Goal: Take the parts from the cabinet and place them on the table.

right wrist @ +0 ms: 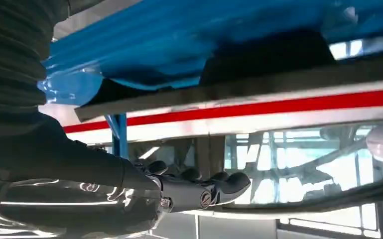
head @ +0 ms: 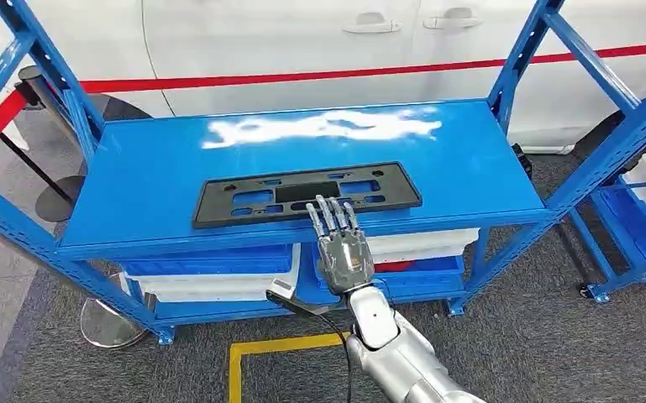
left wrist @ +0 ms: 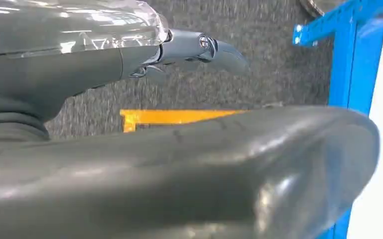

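Bracket plate (head: 307,195), black, flat and slotted, lies near the front edge of the blue worktop (head: 151,185), a little toward six o'clock from the middle. At its six-o'clock edge the right hand (head: 341,243) reaches up from below, back upward, fingers (head: 336,217) stretched out straight and slightly apart, their tips over the plate's near rim; whether they touch it I cannot tell, and nothing is held. The silver forearm runs down toward five o'clock. In the left wrist view the left hand (left wrist: 199,50) hangs over grey carpet, holding nothing, fingers loosely extended. Below the worktop sit blue and white bins (head: 218,273). Blue rack posts (head: 46,75) stand at nine and three o'clock; a white car (head: 302,42) behind a red barrier belt at twelve.
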You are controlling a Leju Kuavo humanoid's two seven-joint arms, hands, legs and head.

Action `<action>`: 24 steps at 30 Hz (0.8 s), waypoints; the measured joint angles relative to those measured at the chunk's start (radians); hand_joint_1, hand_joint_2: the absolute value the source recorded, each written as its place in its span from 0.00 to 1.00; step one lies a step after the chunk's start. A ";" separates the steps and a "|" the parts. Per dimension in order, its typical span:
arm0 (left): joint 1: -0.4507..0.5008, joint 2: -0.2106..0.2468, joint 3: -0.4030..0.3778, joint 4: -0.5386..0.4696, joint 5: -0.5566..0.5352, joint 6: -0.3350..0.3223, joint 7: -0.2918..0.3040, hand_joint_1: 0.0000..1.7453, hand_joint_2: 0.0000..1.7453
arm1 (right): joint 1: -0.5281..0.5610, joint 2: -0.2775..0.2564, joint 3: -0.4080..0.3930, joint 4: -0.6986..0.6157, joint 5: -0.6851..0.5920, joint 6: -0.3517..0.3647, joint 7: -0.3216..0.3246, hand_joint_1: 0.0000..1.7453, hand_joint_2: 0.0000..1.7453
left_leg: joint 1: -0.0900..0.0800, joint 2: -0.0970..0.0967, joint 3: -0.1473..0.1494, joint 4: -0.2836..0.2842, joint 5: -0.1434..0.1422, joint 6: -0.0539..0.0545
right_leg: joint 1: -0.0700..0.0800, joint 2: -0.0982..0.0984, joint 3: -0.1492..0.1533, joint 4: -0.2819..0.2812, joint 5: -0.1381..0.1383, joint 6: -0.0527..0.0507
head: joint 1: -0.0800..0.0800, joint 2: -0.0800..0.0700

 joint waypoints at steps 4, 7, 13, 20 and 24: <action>0.002 -0.002 0.005 0.000 -0.008 0.000 0.000 0.00 0.00 | 0.003 0.000 0.000 0.011 0.000 0.000 -0.004 0.00 1.00 | 0.000 -0.003 0.012 0.002 -0.011 -0.004 | -0.005 -0.002 0.052 -0.140 0.126 -0.002 | 0.000 0.000; 0.000 -0.003 0.006 0.000 -0.009 0.001 0.000 0.00 0.00 | 0.000 0.001 0.001 0.013 0.000 0.000 -0.005 0.00 1.00 | -0.006 -0.004 0.014 0.010 -0.024 -0.021 | 0.001 -0.003 0.113 -0.272 0.153 -0.018 | -0.001 0.000; 0.001 -0.002 0.013 0.000 -0.016 0.001 0.001 0.00 0.00 | 0.000 0.006 0.000 0.014 0.000 0.000 -0.005 0.00 1.00 | 0.001 -0.002 -0.025 0.113 -0.090 -0.054 | -0.004 -0.002 0.134 -0.288 0.146 -0.054 | -0.003 0.000; 0.006 -0.002 0.022 0.000 -0.017 0.001 0.003 0.00 0.00 | 0.006 0.009 0.000 0.017 0.000 0.000 -0.005 0.00 1.00 | 0.001 -0.002 -0.059 0.079 0.027 -0.043 | 0.004 0.003 0.176 -0.284 0.111 -0.054 | -0.003 0.000; 0.004 -0.002 0.023 0.000 -0.018 0.001 0.003 0.00 0.00 | 0.006 0.010 0.000 0.017 0.000 0.000 -0.005 0.00 1.00 | -0.012 -0.003 -0.033 0.012 0.012 -0.019 | 0.007 0.003 0.176 -0.276 0.109 -0.029 | -0.003 0.000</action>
